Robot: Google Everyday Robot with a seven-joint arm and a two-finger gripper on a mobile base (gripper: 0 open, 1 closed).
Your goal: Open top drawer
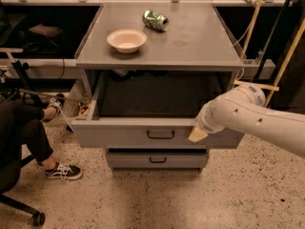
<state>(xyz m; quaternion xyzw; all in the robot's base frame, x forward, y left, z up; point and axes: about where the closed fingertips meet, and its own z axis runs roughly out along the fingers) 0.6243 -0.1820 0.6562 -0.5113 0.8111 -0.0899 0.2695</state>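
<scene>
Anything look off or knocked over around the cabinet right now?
Only the green can, lying on its side on the cabinet top behind the upright bowl; no spill shows. The top drawer stands open and looks square. The gripper is at the drawer's front, right of the handle, not on it.

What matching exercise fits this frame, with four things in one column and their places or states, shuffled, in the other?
Things:
1. top drawer
2. bowl
3. can
4. hand

Places or states:
A. lying on its side towards the back of the cabinet top
B. pulled out from the cabinet
C. at the drawer's front, right of the handle
D. upright on the cabinet top, left of centre

Pairs: 1-B, 2-D, 3-A, 4-C
</scene>
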